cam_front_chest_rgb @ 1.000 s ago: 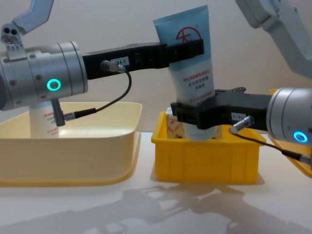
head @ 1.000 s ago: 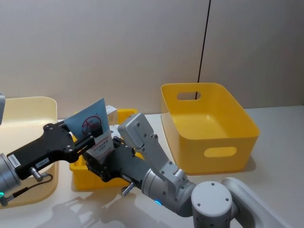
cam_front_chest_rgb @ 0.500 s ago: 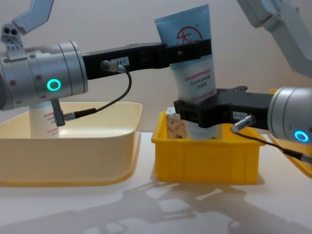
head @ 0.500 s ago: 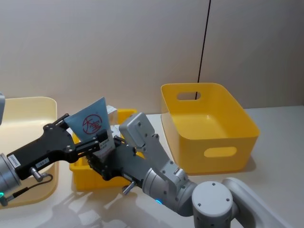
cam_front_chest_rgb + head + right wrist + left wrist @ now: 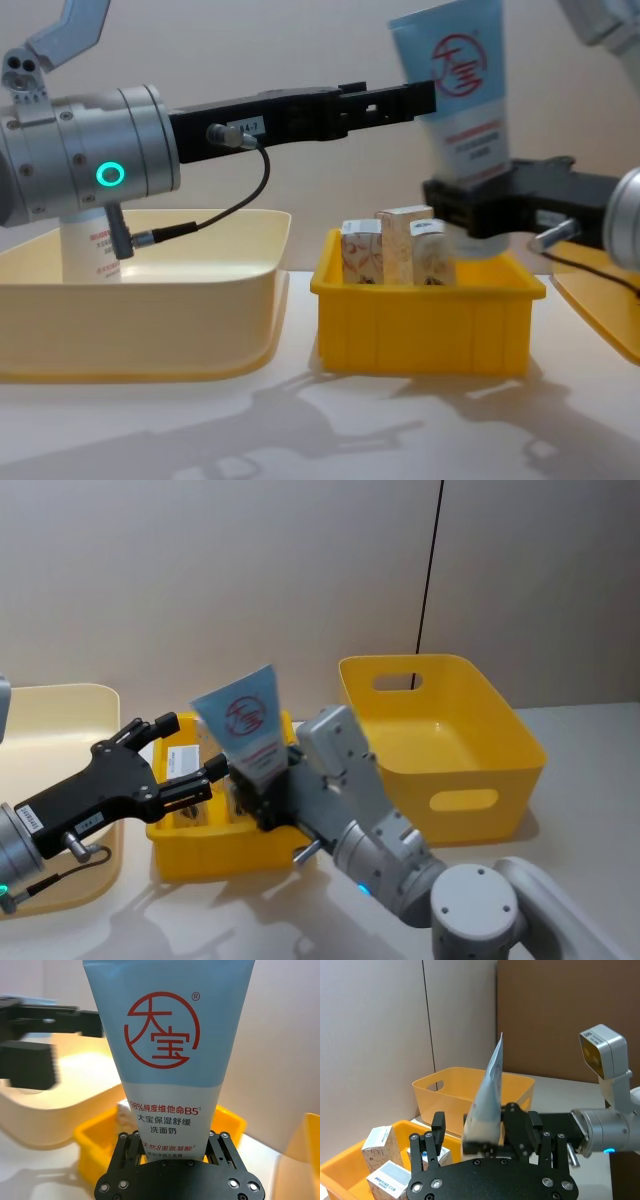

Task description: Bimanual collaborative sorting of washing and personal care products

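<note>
A pale table bears a cream bin, small yellow crate and large yellow bin.

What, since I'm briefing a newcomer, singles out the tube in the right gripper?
Find the small yellow crate. Above it the right gripper clamps the lower end of an upright squeeze tube, the open left gripper beside it. Unlike the beige cartons below, it is pale blue over white with a red circle mark.

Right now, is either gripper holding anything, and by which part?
The right gripper holds the blue-and-white tube upright by its lower white end, near the cap. The left gripper is open beside it, holding nothing.
</note>
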